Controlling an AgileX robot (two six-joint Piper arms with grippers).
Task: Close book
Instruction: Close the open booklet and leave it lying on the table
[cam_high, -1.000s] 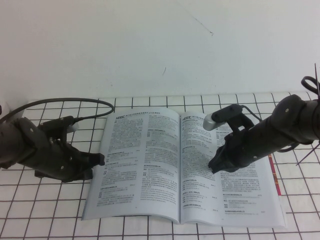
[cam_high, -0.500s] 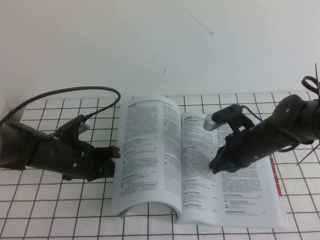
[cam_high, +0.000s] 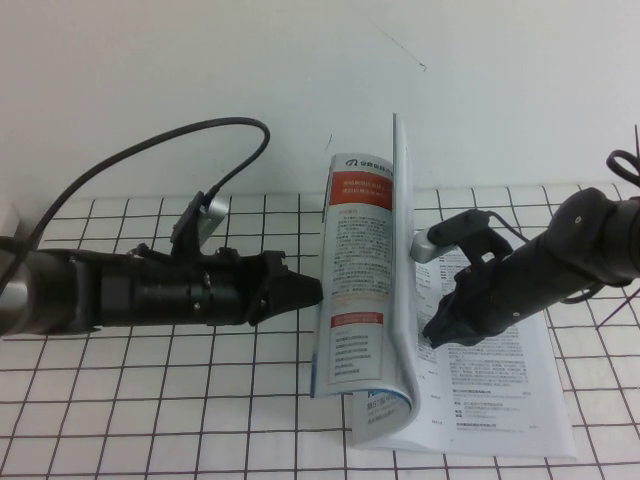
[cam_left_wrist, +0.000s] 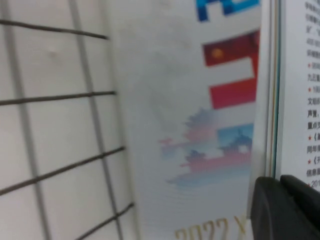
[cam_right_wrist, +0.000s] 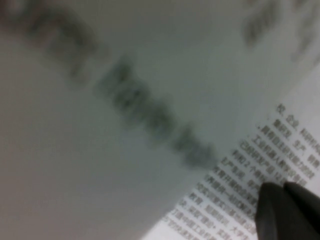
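Book between left gripper, right gripper

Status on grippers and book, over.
Left gripper shut, tip against book, left half upright. Right gripper shut, pressing right page, in the closing path.

book cover: smooth printed paper, faint gloss
book pages: thin matt paper, black print
left gripper: matt black plastic, jaws together against the raised cover
right gripper: matt black plastic, jaws together on the flat page
counter: smooth matt white, black grid lines
cable: black, smooth, slight sheen
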